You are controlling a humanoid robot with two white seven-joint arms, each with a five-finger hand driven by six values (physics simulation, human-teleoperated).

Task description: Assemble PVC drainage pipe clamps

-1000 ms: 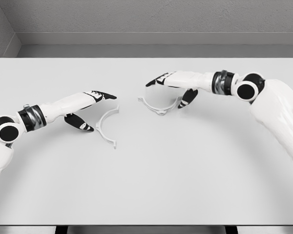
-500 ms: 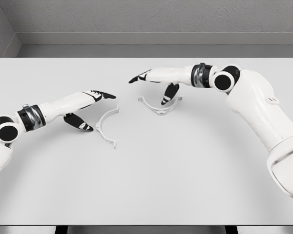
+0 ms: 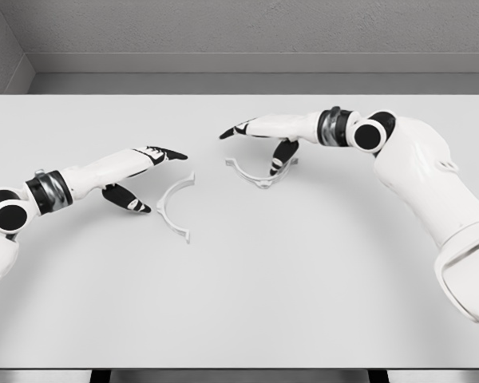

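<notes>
Two white half-ring clamp pieces lie flat on the white table point(image 3: 239, 303). The left clamp half point(image 3: 172, 207) opens toward the right, just right of my left hand point(image 3: 148, 177), whose fingers are spread with the thumb low and nothing held. The right clamp half point(image 3: 260, 173) opens away from me, under my right hand point(image 3: 259, 144). That hand hovers over it with fingers stretched out to the left and the thumb pointing down near the piece's right end; it holds nothing.
A grey wall point(image 3: 239, 32) runs behind the table's far edge. The right arm's elbow and upper arm point(image 3: 431, 183) fill the right side of the view.
My right hand swung left over the right clamp half, then drew back slightly right. The left hand edged a little to the left. Both clamp halves lie where they were.
</notes>
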